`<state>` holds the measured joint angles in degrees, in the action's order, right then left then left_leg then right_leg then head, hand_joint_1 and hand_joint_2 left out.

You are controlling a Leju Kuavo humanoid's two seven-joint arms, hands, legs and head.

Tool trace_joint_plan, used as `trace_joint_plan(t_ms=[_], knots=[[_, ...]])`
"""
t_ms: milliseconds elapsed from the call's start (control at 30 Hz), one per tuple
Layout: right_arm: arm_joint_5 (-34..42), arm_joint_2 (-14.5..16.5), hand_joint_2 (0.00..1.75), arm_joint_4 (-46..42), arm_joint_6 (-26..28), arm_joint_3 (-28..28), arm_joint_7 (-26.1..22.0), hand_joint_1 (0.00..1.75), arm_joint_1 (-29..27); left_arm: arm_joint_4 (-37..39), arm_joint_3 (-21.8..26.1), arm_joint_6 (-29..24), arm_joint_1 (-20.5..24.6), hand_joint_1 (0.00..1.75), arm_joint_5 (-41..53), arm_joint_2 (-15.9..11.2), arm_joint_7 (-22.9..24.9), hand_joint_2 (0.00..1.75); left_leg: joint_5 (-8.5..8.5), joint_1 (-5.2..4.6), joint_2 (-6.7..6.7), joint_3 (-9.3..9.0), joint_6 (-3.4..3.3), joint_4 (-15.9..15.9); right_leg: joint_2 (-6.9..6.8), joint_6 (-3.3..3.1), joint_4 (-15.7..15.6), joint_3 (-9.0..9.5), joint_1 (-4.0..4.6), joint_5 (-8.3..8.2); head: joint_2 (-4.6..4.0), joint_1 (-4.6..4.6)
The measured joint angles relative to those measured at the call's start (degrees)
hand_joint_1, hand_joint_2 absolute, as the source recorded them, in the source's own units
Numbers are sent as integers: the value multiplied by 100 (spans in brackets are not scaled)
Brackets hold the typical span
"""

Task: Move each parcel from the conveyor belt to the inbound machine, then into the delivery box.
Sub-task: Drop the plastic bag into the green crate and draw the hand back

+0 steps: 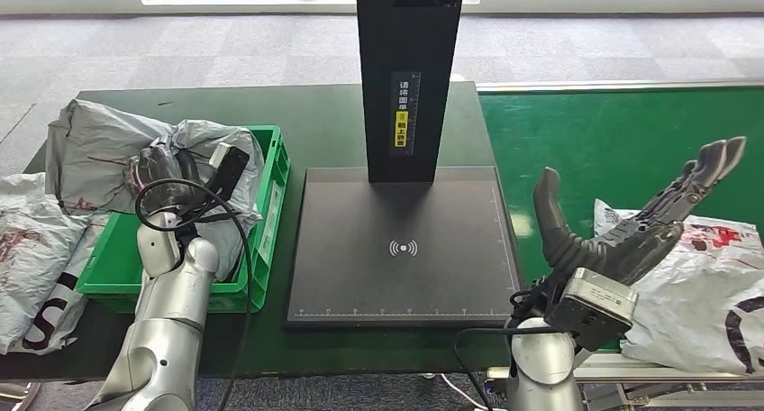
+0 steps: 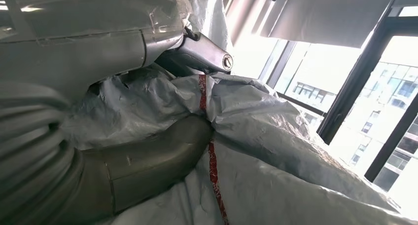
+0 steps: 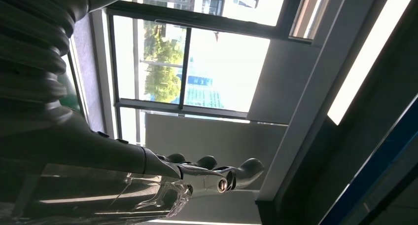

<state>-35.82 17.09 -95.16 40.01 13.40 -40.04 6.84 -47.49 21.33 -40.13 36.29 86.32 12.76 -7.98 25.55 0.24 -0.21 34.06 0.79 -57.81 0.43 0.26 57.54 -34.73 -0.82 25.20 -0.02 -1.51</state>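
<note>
the right hand [image 1: 631,222] hovers spread and empty just over a white parcel [image 1: 712,294] on the green conveyor belt [image 1: 613,141]; that slack plastic could slide out of a shallow grab. the left hand [image 1: 167,172] is buried in a grey parcel [image 1: 99,145] in the green delivery box [image 1: 266,222], grip unclear. between them sits the dark inbound machine [image 1: 405,249], then grey carpet and windows.
</note>
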Motion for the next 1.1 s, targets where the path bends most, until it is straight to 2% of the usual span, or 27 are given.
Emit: trace_joint_plan(t_ms=[133, 300, 333, 433, 467, 767, 1100], knots=[[-13, 0, 175, 17, 0, 11, 0, 0, 4, -4, 98, 0, -8, 175, 57, 0, 44, 175, 0, 0, 0, 0, 0, 0, 0, 0, 0, 0, 1, 0, 0, 1], [-77, -1, 175, 71, -1, 65, 0, 0, 17, -69, 201, 0, -69, 175, 178, -45, 446, 175, 0, 1, 0, 0, 2, 0, 0, -1, 0, -2, 2, 1, 0, 1], [-80, -1, 175, 78, -1, 71, 0, 0, 19, -66, 201, 0, -75, 168, 179, -60, 466, 175, 0, 2, -1, 0, 2, 0, -1, -1, 0, -2, 2, 1, 0, 1], [-84, -2, 175, 93, 0, 84, 0, 0, 22, -60, 202, 0, -84, 37, 191, -99, 495, 175, 0, 2, -2, 0, 2, 0, -1, -1, 1, -2, 2, 1, 0, 0], [-85, -2, 175, 97, 0, 85, 0, 0, 23, -52, 202, 0, -84, 0, 208, -106, 503, 175, 0, 3, -3, 0, 2, 0, -2, -1, 0, -1, 2, 1, 0, 0], [-83, -2, 175, 120, 1, 86, 0, 0, 26, 220, 202, 0, -66, 0, 294, -127, 797, 175, 0, 1, -2, 0, 2, 0, -2, -1, 0, -2, 1, 1, 0, 0], [-18, -2, 175, 190, 1, 85, 0, 0, 35, 286, 202, 0, -48, 0, 110, -142, 562, 175, 0, 3, -2, 0, 3, 0, -2, -2, 0, -2, 2, 1, 0, 1]])
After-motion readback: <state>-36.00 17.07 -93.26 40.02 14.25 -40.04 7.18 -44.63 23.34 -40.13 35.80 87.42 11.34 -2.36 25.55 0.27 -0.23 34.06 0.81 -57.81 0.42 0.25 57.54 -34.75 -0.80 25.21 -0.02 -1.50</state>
